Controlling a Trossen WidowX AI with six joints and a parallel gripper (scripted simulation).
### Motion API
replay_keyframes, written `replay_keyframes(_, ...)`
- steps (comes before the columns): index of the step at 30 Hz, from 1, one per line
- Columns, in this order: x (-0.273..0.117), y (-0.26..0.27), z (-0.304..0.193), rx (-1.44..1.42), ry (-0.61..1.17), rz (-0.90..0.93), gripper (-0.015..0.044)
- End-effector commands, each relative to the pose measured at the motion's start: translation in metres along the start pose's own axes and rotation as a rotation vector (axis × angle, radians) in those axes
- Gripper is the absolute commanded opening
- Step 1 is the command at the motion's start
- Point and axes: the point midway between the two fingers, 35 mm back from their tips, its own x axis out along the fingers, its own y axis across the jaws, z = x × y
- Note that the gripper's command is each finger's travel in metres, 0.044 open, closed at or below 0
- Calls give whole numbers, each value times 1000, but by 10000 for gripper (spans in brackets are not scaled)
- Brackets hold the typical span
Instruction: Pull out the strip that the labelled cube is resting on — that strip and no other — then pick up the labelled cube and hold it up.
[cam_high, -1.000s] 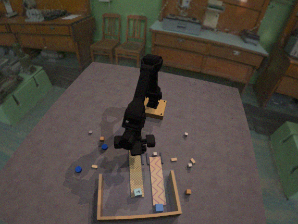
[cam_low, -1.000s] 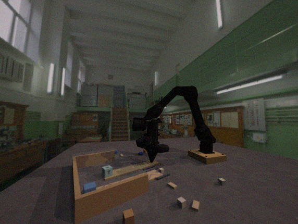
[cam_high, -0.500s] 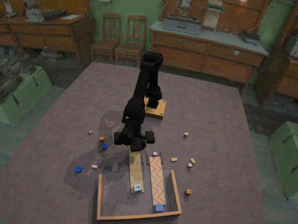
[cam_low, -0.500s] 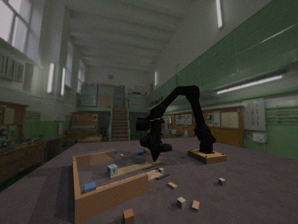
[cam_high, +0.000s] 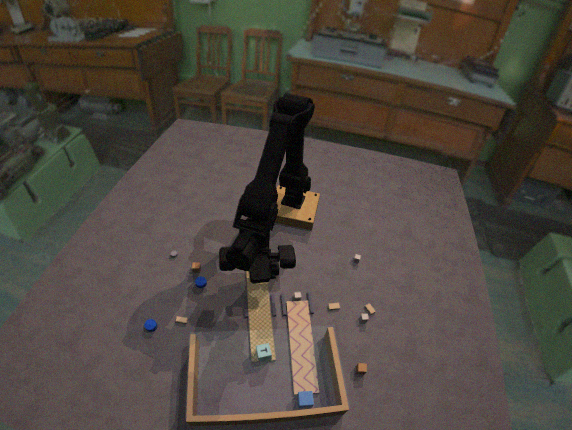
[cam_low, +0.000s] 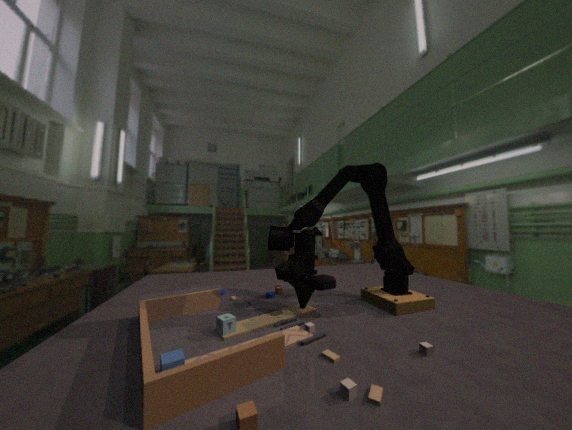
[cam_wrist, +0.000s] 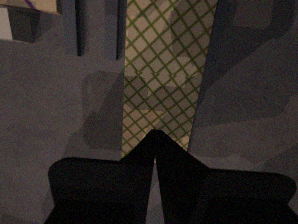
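Observation:
The pale cyan labelled cube (cam_high: 263, 351) (cam_low: 226, 324) sits on the near end of the green lattice strip (cam_high: 260, 320) (cam_low: 265, 320) (cam_wrist: 165, 75), inside the open wooden frame (cam_high: 191, 380) (cam_low: 215, 372). My gripper (cam_high: 260, 277) (cam_low: 303, 305) (cam_wrist: 155, 134) is shut, its joined fingertips pointing down onto the strip's far end, outside the frame. A purple zigzag strip (cam_high: 301, 345) (cam_wrist: 42, 5) lies parallel on the right, with a plain blue cube (cam_high: 305, 398) (cam_low: 172, 359) on its near end.
Thin dark rails (cam_high: 273, 305) (cam_wrist: 100, 30) lie between the strips' far ends. Small tan and white blocks (cam_high: 333, 305) (cam_low: 330, 355) are scattered to the right, two blue discs (cam_high: 200, 281) (cam_high: 150, 325) to the left. The arm's wooden base (cam_high: 300, 210) stands behind.

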Motion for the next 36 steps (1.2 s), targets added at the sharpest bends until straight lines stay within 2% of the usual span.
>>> replay_keyframes(1, 5, 1, -16, 4, 33, 7, 0)
replay_keyframes(36, 4, 1, -67, 4, 38, 6, 0)
